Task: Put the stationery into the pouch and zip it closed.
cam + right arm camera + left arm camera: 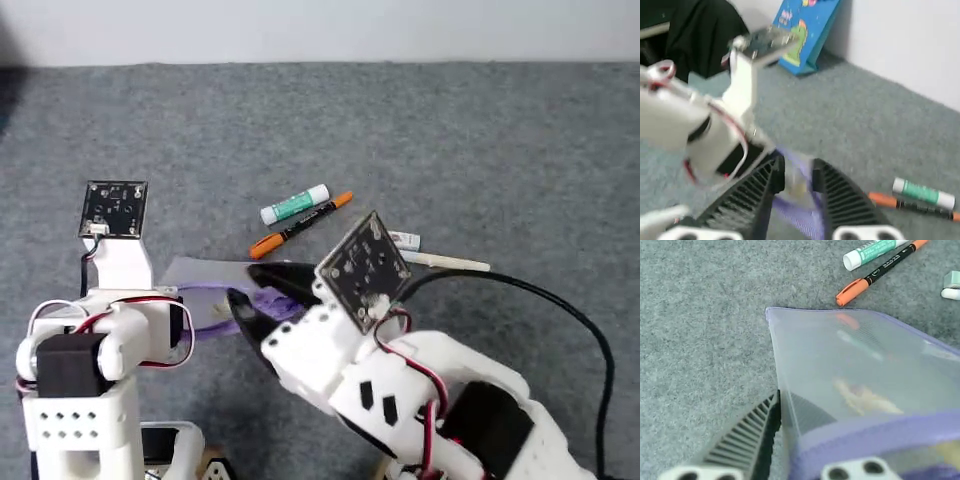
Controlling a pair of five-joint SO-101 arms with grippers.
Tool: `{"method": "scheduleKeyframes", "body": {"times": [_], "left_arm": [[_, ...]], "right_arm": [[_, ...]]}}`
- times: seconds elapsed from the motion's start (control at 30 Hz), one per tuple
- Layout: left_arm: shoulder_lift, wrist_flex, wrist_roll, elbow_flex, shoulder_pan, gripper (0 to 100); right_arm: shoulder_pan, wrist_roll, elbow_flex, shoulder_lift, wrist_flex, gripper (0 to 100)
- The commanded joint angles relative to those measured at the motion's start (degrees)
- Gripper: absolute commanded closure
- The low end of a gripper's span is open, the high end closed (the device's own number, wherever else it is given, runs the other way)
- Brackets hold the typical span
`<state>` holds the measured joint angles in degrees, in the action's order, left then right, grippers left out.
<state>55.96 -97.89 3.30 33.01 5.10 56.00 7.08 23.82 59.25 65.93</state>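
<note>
Left claw clamped on the pouch edge. Right claw narrow, nipping its purple zip strip. Marker and glue stick lie on the surface beyond the pouch.

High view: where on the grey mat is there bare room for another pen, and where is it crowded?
Bare: the strip between the wall and the glue stick, and the right side beyond the black cable. Crowded: around the pouch and orange marker.
</note>
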Motion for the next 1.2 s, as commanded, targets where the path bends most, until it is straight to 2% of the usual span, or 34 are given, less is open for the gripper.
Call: {"method": "scheduleKeyframes", "body": {"times": [0.0,0.17,0.33,0.57,0.87,1.0,1.17], "left_arm": [[-0.09,-0.09,0.62,-2.95,-0.35,98],[-0.09,-0.88,0.62,-2.95,-0.18,98],[0.44,-2.55,0.62,-3.03,0.53,98],[0.35,-2.64,0.26,-3.03,11.34,98],[0.44,-2.64,-3.52,-3.03,20.75,98],[0.44,-2.64,-4.92,-2.68,25.58,99],[0.35,-2.64,-4.84,-2.59,29.45,99]], "right_arm": [[0.31,-0.62,-0.35,1.63,2.07,84.4],[-0.48,-0.62,-0.26,4.0,2.33,88.8],[-9.98,3.69,-0.26,4.62,8.84,92.6],[-25.27,2.2,-0.09,4.09,17.19,92.6],[-35.74,0.62,-0.35,-2.95,23.08,92.6],[-37.32,0.7,-0.35,-10.59,27.47,92.6],[-37.41,0.7,-0.35,-16.84,27.38,92.3]]}}
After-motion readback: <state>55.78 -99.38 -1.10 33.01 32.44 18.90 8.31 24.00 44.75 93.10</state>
